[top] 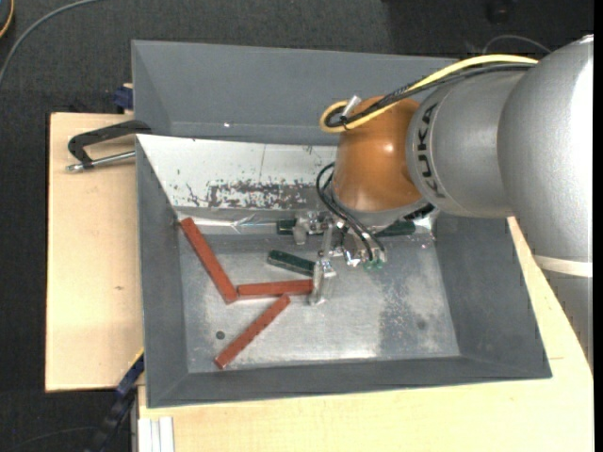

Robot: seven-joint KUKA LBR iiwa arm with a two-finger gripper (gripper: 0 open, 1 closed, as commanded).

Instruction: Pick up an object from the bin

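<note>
My pincer [321, 282] hung low over the middle of the bin [490, 290]. I could not tell whether it was spread or pressed together. Its tip was at the right end of a level red-brown stick [271, 290]. A dark green bar [289, 262] lay just beside it, toward the view's left. Two more red-brown sticks [207, 257] lay slanted nearby.

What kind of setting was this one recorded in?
Probably a robotics lab set up for bin-picking trials: a large grey arm reaches into a grey metal bin holding a few loose red-brown sticks, with dark carpet beyond it.
</note>
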